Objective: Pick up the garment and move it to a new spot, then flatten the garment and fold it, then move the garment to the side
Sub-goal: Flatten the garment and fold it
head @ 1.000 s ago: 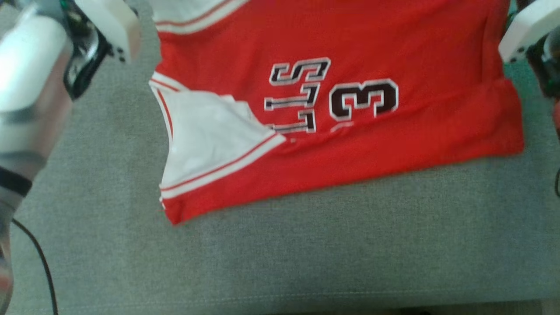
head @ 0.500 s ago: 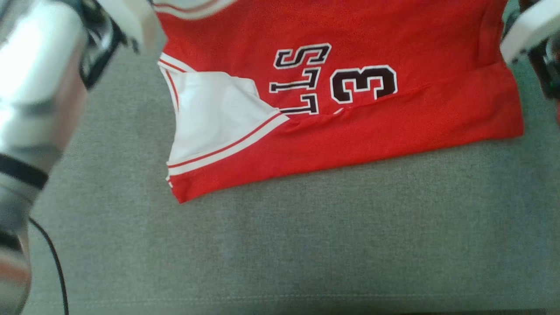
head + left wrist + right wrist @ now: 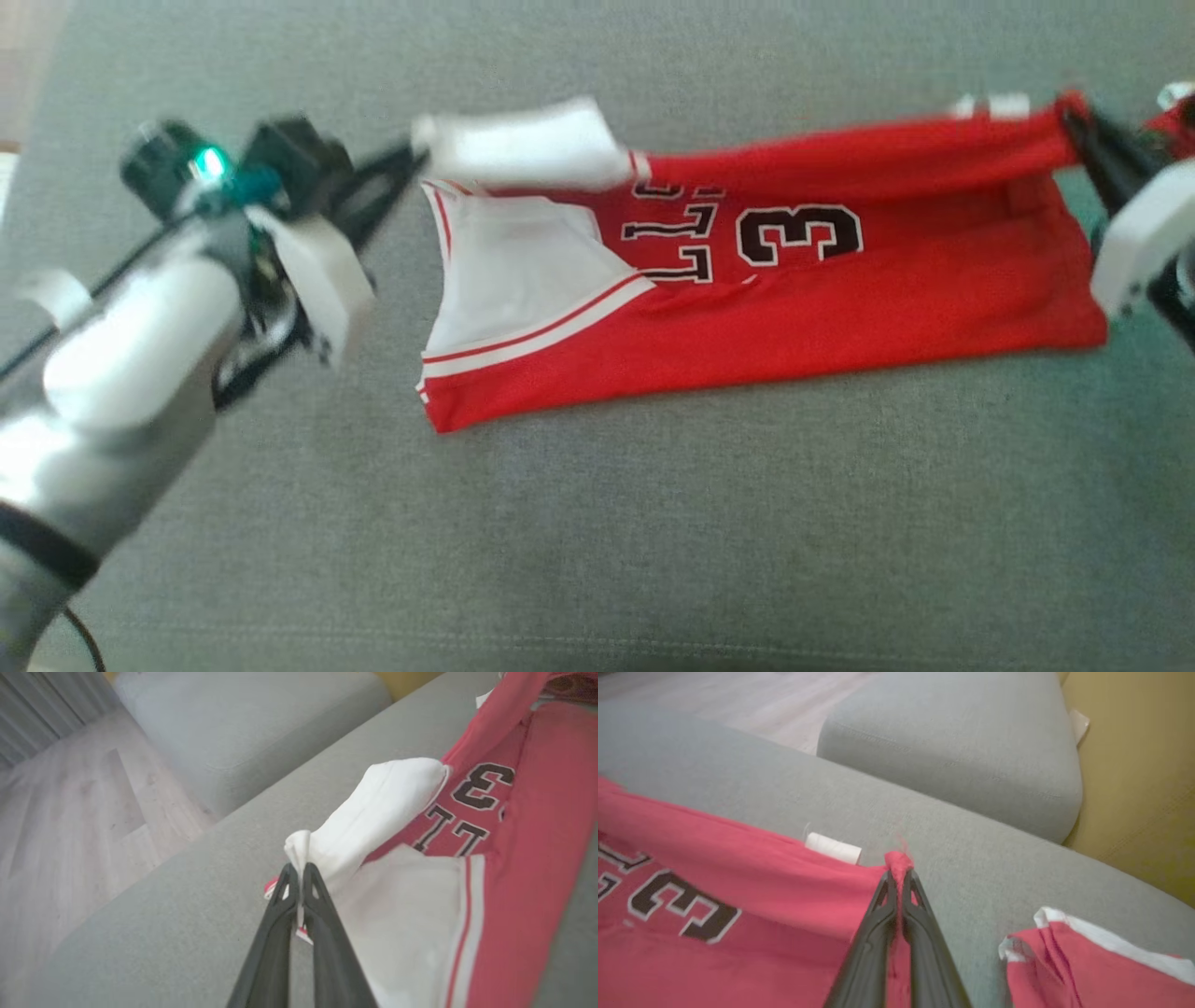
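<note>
Because the garment (image 3: 775, 308) was a thin red-and-white jersey, I judged it light, limp and unable to hold any shape of its own. It would sag between two hold points and drape wherever it was let go. I also judged the knit slightly slick, so a shallow pinch could slip out under tension. The soundest places to take hold were the corners and hemmed edges, where the cloth is doubled.

The garment lay across the grey sofa cushion (image 3: 597, 523). Its near half was flat on the upholstery with the number uppermost. Its far edge was raised off the cushion and stretched between the two pincers.

Left pincer (image 3: 300, 871): clamped tight on the garment's white corner (image 3: 373, 807), with a small tuft of cloth standing past the fingertips. The left forearm (image 3: 121, 373) extended forward and inward from the lower left of the head view, fingers pointing at the garment's left end.

Right pincer (image 3: 900, 871): clamped tight on a red corner, with a nub of cloth showing above the tips. Its arm entered at the right edge of the head view, fingers angled inward.

A second red-and-white fold of cloth (image 3: 1087, 961) lay on the cushion near the right pincer. I could not tell whether it belonged to the same garment.
</note>
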Robot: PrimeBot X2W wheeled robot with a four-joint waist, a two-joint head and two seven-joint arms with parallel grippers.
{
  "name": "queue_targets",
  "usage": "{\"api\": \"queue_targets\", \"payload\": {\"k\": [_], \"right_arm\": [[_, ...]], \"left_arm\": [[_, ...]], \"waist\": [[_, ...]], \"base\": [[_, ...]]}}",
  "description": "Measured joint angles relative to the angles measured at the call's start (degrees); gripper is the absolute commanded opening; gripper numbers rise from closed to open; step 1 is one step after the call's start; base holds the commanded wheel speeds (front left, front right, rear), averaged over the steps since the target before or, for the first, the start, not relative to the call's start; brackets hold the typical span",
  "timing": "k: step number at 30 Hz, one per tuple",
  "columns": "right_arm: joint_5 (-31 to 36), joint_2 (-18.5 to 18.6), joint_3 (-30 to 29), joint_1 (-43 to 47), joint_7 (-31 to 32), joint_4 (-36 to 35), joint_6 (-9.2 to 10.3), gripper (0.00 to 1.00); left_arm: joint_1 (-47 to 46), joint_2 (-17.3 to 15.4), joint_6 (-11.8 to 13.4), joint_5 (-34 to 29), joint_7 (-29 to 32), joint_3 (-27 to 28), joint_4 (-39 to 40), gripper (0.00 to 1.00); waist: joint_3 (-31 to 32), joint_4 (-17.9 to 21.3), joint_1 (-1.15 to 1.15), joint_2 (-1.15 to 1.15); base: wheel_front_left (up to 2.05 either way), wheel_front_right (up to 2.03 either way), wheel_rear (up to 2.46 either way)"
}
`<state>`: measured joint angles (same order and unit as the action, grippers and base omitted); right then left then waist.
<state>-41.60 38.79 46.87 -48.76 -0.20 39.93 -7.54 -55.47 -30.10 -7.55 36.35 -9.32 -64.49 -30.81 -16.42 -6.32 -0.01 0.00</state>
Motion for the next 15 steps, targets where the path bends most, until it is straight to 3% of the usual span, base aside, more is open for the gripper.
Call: {"api": "queue_targets", "payload": {"k": [8, 15], "right_arm": [[-5.06, 6.26, 7.94, 3.35, 6.1, -5.06, 0.0, 0.0], [-8.46, 9.25, 11.61, 3.58, 10.28, -6.78, 0.0, 0.0]], "left_arm": [[5.03, -6.15, -0.01, 6.33, 9.87, -5.11, 12.77, 0.0], [6.93, -7.93, 0.0, 8.48, 13.37, -6.05, 17.51, 0.0]], "waist": [[1.76, -1.2, 0.0, 0.0], [1.63, -0.98, 0.0, 0.0]], "base": [[0.0, 0.0, 0.0], [0.0, 0.0, 0.0]]}}
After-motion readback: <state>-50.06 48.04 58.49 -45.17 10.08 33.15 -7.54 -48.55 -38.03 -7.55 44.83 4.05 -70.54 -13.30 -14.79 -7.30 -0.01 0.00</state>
